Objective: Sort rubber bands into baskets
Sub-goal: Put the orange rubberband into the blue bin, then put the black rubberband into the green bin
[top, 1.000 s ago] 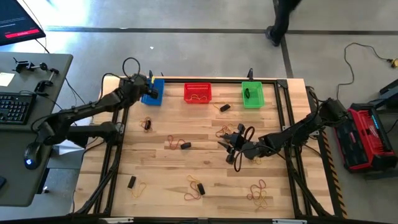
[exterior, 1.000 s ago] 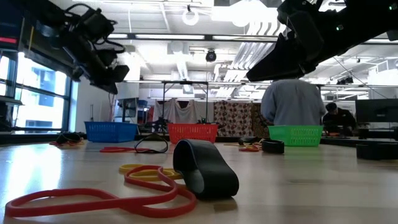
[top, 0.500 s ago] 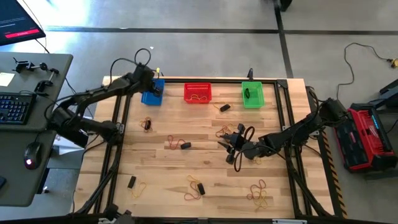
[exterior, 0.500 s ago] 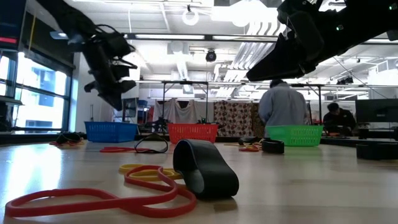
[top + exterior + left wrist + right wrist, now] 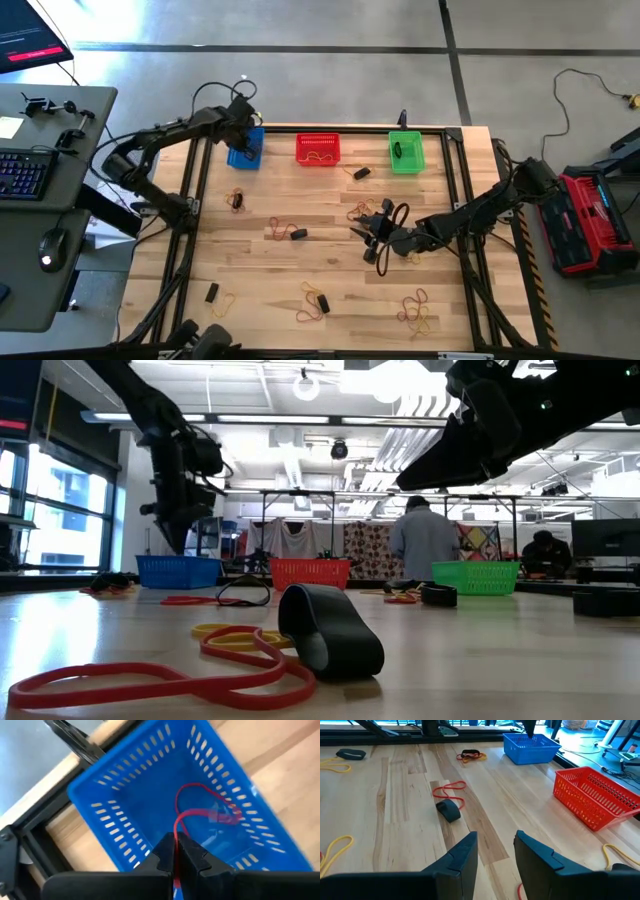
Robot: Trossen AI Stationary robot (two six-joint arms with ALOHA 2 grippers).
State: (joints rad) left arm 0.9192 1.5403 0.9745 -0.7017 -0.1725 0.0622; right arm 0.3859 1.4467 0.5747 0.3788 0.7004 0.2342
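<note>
I count three baskets upper frame: blue basket (image 5: pixel 245 148), red basket (image 5: pixel 318 149), green basket (image 5: pixel 406 152). Left end effector (image 5: pixel 175 854) clamped on red band (image 5: pixel 207 810) over blue; right end effector (image 5: pixel 495 851) apart, mid-table (image 5: pixel 330 255).

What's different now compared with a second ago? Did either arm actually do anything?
The left claw turned and sank lower over the blue basket, tipped downward, shut on a red rubber band that dangles into the basket. A person in the room behind walked leftward. The right claw stayed open above mid-table, and the loose bands did not move.
</note>
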